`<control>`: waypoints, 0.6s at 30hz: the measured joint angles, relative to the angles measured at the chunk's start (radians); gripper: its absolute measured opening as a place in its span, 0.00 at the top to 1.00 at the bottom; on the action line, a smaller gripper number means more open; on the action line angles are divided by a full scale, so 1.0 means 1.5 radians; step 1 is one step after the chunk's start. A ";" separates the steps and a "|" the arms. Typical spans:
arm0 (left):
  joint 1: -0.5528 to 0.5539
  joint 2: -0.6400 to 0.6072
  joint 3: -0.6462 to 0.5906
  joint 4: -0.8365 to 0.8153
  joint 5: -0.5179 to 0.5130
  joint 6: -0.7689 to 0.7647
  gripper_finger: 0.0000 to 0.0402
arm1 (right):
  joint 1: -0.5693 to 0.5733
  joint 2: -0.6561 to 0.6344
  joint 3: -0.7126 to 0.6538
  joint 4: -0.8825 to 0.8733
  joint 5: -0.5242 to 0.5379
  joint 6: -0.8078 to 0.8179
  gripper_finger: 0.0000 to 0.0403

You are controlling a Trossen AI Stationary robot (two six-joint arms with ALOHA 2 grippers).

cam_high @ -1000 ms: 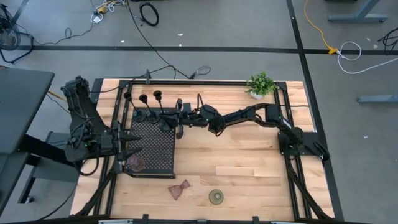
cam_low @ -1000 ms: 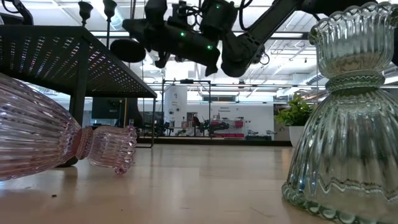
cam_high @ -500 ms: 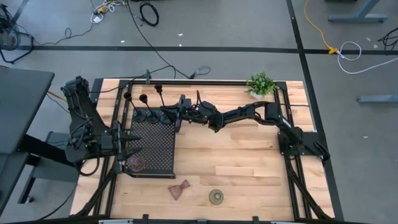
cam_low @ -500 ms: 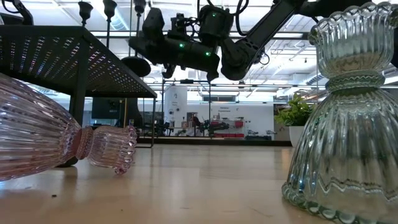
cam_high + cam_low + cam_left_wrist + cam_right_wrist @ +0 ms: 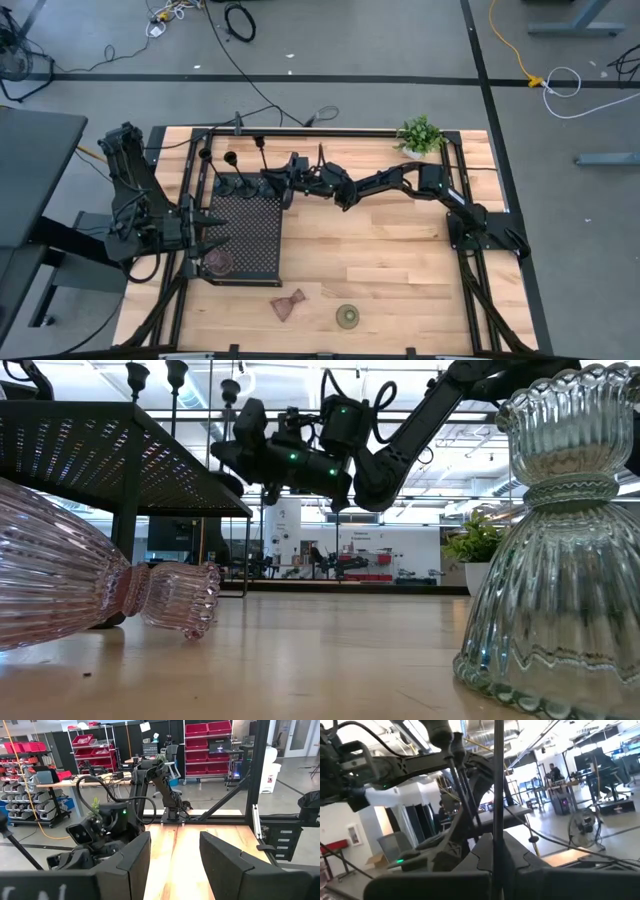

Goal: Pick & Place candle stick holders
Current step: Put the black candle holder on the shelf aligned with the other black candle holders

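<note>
Right gripper is clamped on the thin stem of a tall black holder, which you can see running straight up between its dark fingers in the right wrist view; that arm reaches across the far half of the table to the tray's far right corner. From table height the held holder's round base hangs near the level of the tray top, though you cannot tell whether it touches. Two more tall black holders stand just beside it at the tray's far edge. Your left gripper waits over the tray's left side with its fingers parted and nothing between them. A pink squat holder sits upright on the tray's near left corner. Off the tray, near the table's front edge, a brownish-pink holder lies on its side, and an olive-green holder stands upright to its right, well apart from the tray.
</note>
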 joint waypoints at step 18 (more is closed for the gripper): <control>0.000 0.000 0.000 0.000 0.000 0.015 0.57 | -0.009 0.002 0.000 -0.002 0.021 -0.018 1.00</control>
